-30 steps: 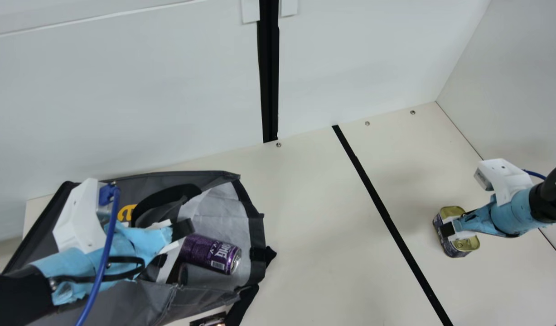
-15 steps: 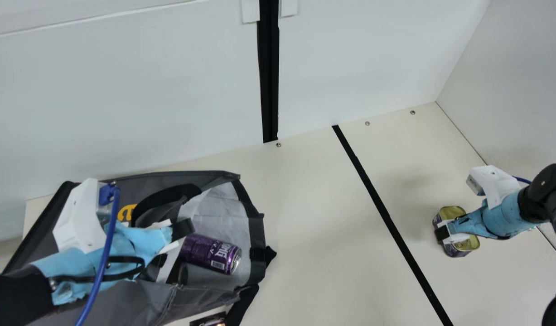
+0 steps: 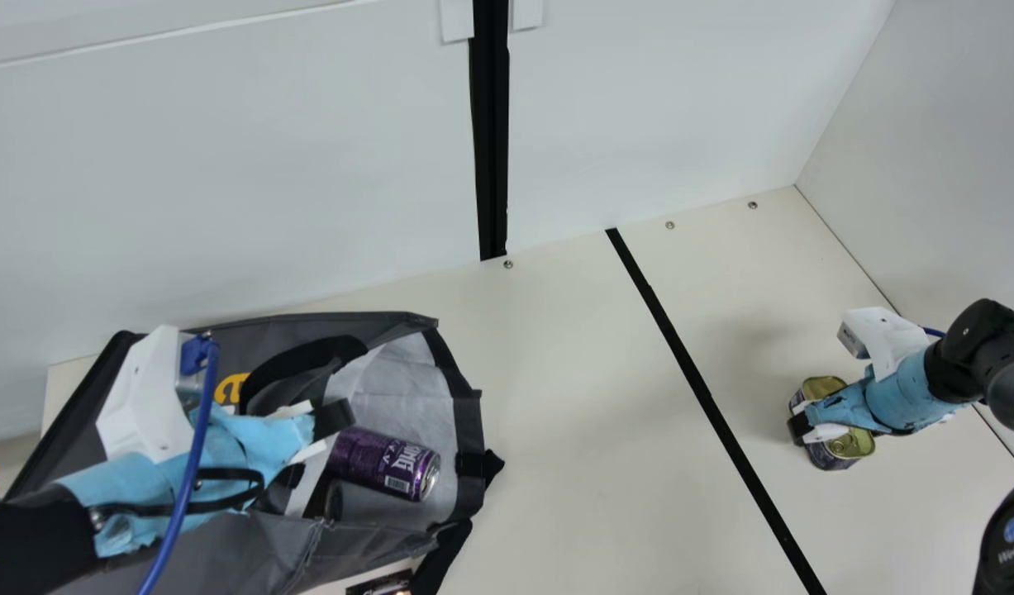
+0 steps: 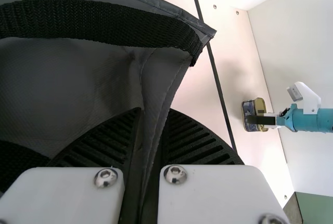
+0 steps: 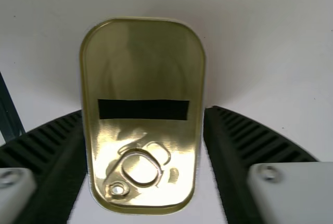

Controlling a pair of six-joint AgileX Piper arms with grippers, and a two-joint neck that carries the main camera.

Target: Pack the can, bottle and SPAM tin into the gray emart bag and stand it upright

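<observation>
Main view, bag: one gray emart bag (image 3: 341,545), smooth cloth, lying on its side, pale lining (image 3: 403,368) exposed, one curved black handle (image 3: 300,357)
Main view, can: one purple metal can (image 3: 383,463), a glossy cylinder lying on the lining, inside the bag's mouth
Main view, left tool: left tool (image 3: 325,454) at the bag, beside the can
Main view, right tool: right tool (image 3: 802,428) at the one SPAM tin (image 3: 824,387), which sits lid up on the cream surface (image 3: 556,413)
Main view, surface: matte, crossed by one straight black strip (image 3: 690,364); three small round screws (image 3: 670,225) near the wall
Left wrist view, grip: left tool (image 4: 151,117) narrow, holding a fold of gray cloth between two ribbed fingers; coarse woven webbing above
Right wrist view, tin: golden, shiny, rounded-rectangle lid, one pull ring (image 5: 140,167)
Right wrist view, grip: right tool (image 5: 143,110) wide, two ribbed fingers flanking the long sides; cannot tell whether they press
</observation>
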